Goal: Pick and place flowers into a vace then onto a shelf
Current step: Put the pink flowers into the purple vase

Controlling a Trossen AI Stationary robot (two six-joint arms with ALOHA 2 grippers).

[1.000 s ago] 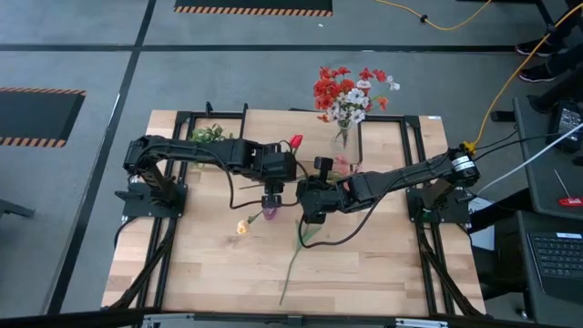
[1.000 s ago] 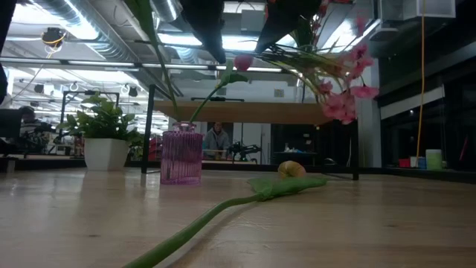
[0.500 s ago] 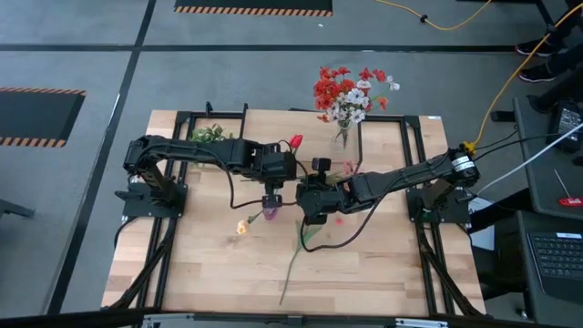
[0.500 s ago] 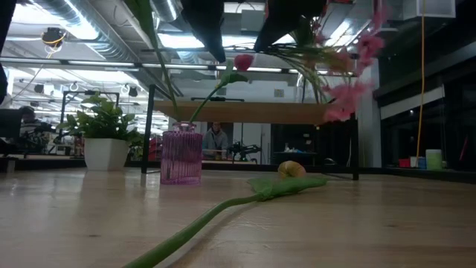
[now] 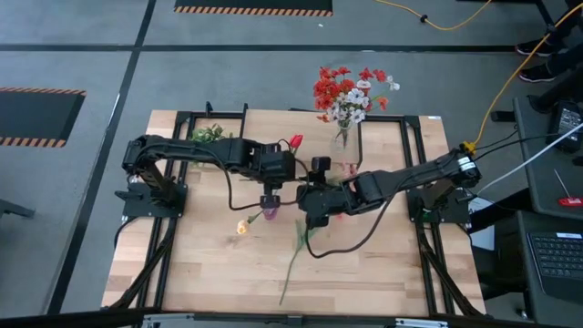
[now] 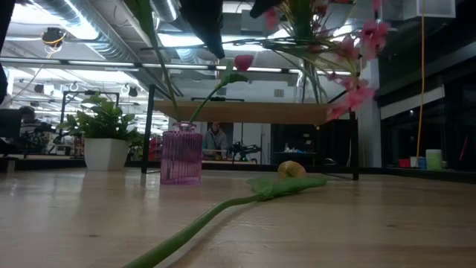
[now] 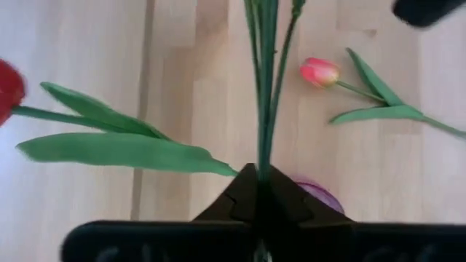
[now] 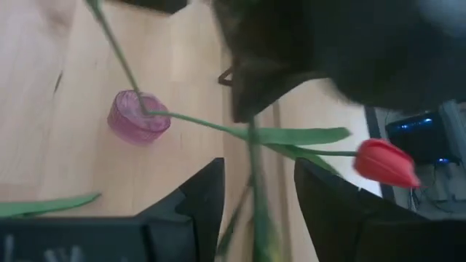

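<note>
A pink spray of flowers (image 6: 355, 71) hangs in the air over the table's middle, with my left gripper (image 7: 259, 182) shut on its thin green stems. My right gripper (image 8: 255, 200) stands open just to the right, its fingers on either side of one stem (image 8: 254, 164); whether they touch it I cannot tell. Below them stands a small purple vase (image 6: 181, 154) with a red tulip (image 5: 295, 141) leaning out of it. A yellow-pink tulip (image 7: 319, 71) lies on the tabletop. The shelf (image 6: 245, 112) stands at the far side. My left gripper pinches the spray's bundle of thin stems (image 7: 263, 149) between its two shut fingers. The fingers slant down from the table's left and lie across the stems. The spray is lifted clear of the table, and its blooms (image 6: 364, 37) reach out toward the right.
A clear vase with a red and white bouquet (image 5: 346, 91) stands at the far side. A leafy green plant in a white pot (image 6: 104, 134) stands at the far left. A long green stem with leaves (image 5: 293, 260) lies on the near half of the table.
My right gripper has risen a little. The pink spray's bloom end has swung upward, while its stem end has stayed at my left gripper.
</note>
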